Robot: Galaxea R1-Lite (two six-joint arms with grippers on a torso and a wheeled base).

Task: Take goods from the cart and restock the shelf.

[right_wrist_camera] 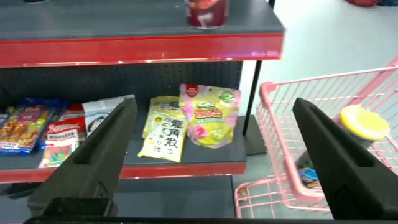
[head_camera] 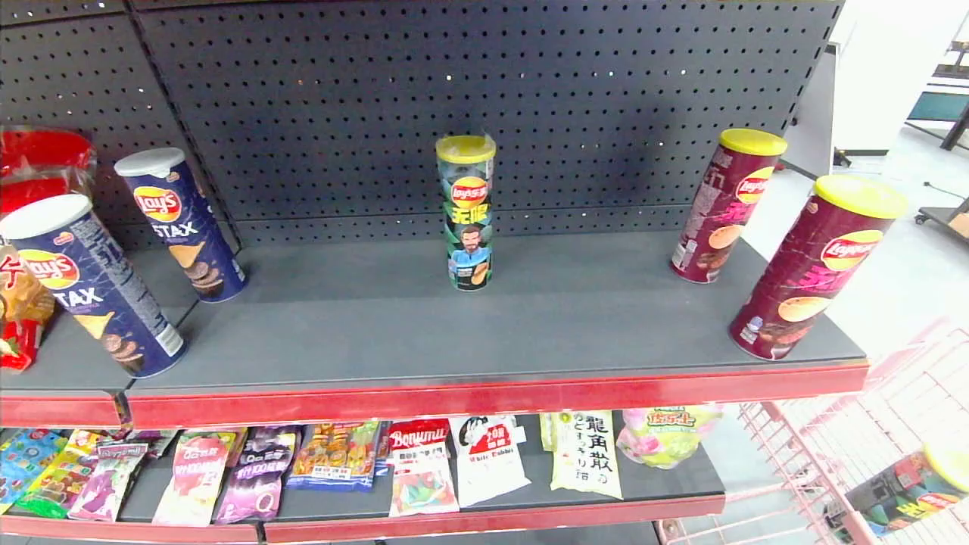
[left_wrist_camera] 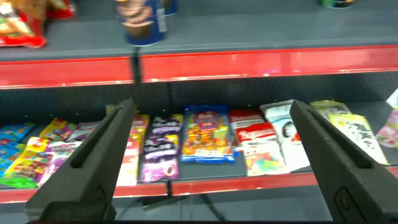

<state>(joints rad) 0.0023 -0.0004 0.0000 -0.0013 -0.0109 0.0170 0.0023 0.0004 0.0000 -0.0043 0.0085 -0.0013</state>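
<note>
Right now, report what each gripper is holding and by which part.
Nothing is held. The left gripper and right gripper both have their jaws spread wide with nothing between them; the can is in the cart.

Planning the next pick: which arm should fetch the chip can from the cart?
Right. The pink cart stands on the robot's right, and the yellow-lidded chip can in it sits close to the open right claw. The left claw, also open, faces the snack bags on the lower shelf.
</note>
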